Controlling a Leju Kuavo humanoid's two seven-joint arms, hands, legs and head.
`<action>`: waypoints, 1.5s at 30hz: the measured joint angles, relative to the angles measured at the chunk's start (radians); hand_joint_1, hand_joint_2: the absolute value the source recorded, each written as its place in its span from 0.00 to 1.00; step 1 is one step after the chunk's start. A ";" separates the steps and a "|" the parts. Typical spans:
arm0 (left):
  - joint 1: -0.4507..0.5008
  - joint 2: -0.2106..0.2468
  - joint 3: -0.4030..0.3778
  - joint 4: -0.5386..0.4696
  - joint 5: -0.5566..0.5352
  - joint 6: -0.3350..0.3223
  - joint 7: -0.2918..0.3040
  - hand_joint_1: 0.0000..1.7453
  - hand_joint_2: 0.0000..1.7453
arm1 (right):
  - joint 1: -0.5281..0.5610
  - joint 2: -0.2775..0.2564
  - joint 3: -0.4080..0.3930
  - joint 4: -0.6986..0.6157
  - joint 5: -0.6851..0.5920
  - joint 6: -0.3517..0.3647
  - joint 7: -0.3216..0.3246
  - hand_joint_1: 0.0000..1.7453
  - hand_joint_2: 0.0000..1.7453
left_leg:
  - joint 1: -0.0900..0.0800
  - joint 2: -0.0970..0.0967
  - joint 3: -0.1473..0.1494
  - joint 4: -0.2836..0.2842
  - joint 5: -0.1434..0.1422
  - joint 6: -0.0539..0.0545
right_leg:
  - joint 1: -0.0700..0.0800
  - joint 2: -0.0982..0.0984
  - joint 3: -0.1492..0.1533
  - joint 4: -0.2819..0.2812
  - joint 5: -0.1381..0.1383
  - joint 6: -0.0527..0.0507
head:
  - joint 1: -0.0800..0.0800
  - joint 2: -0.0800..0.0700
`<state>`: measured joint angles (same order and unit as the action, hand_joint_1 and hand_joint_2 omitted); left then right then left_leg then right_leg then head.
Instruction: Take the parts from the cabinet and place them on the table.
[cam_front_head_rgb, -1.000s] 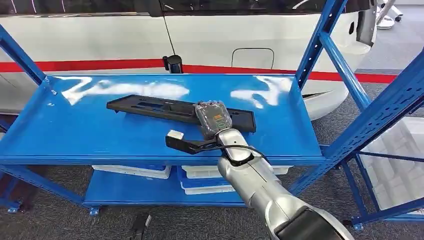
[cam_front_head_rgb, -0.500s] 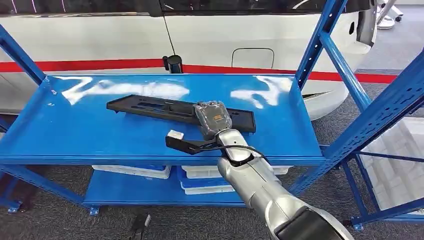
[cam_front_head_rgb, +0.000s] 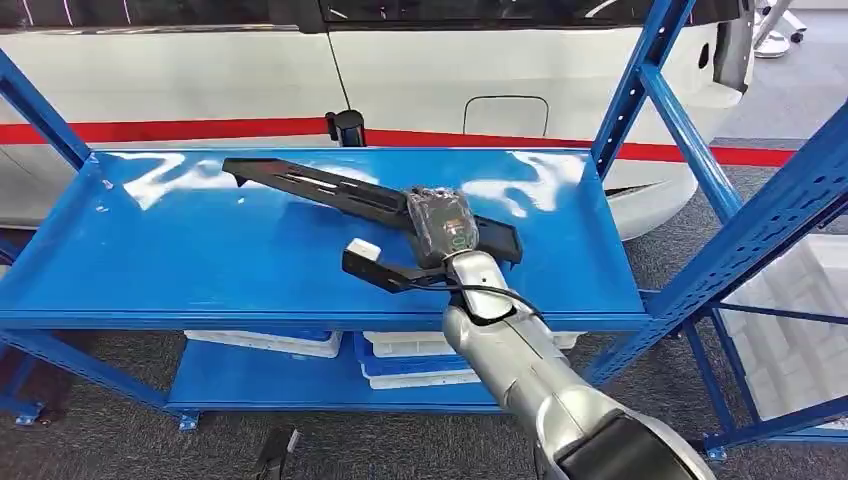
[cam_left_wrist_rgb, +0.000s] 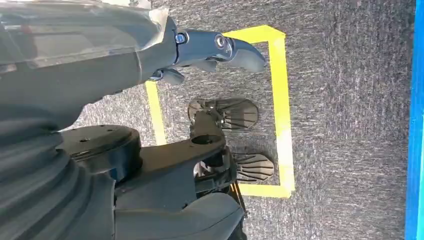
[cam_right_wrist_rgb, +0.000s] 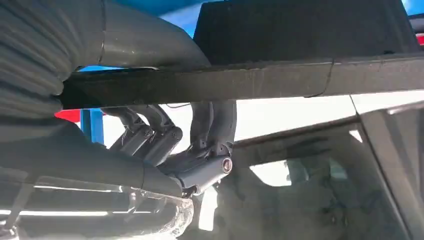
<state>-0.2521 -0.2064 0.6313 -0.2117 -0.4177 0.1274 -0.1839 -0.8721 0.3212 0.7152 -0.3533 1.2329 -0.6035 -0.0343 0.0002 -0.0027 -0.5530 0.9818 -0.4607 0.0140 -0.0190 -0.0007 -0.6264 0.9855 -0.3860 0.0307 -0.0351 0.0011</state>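
Note:
A long black plastic part (cam_front_head_rgb: 310, 185) is over the blue top shelf (cam_front_head_rgb: 200, 260) of the cabinet, its left end tilted toward the shelf's back. My right hand (cam_front_head_rgb: 440, 225), wrapped in clear film, grips the part near its right end. The right wrist view shows the part as a dark bar (cam_right_wrist_rgb: 250, 80) with my fingers (cam_right_wrist_rgb: 200, 170) curled around it from underneath. In the left wrist view my left hand (cam_left_wrist_rgb: 150, 50) hangs over the grey carpet and holds nothing, its fingers apart.
Blue rack uprights (cam_front_head_rgb: 640, 90) rise at the right of the shelf. White trays (cam_front_head_rgb: 270, 342) lie on the lower shelf. A white car body (cam_front_head_rgb: 200, 80) stands behind, and a white bin (cam_front_head_rgb: 800, 330) sits at the right. Yellow tape (cam_left_wrist_rgb: 280, 100) marks the floor.
The black part has come up off the shelf in my right hand; its left end has swung toward the back. My hand has shifted slightly right and away.

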 joint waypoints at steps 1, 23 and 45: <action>0.000 0.000 0.000 0.000 0.000 0.002 0.004 0.00 1.00 | -0.001 -0.001 -0.004 -0.004 -0.003 -0.006 -0.004 1.00 1.00 | 0.000 0.000 0.000 0.000 0.000 0.000 | 0.000 0.000 0.000 0.000 0.000 0.000 | 0.000 0.000; 0.009 0.003 0.027 0.004 0.017 0.006 0.006 0.00 1.00 | 0.003 -0.027 -0.110 -0.173 -0.061 -0.087 -0.062 1.00 1.00 | 0.000 0.000 0.000 0.000 0.000 0.000 | 0.000 0.000 0.000 0.000 0.000 0.000 | 0.000 0.000; 0.022 0.007 0.042 0.005 0.021 -0.023 -0.009 0.00 1.00 | 0.089 -0.072 -0.167 -0.466 -0.073 -0.083 -0.089 1.00 1.00 | 0.000 0.000 0.000 0.000 0.000 0.000 | 0.000 0.000 0.000 0.000 0.000 0.000 | 0.000 0.000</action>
<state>-0.2302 -0.1991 0.6733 -0.2071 -0.3964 0.1045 -0.1930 -0.7826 0.2487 0.5478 -0.8193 1.1597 -0.6867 -0.1236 0.0002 -0.0028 -0.5534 0.9818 -0.4607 0.0140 -0.0190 -0.0007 -0.6269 0.9855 -0.3860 0.0307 -0.0355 0.0011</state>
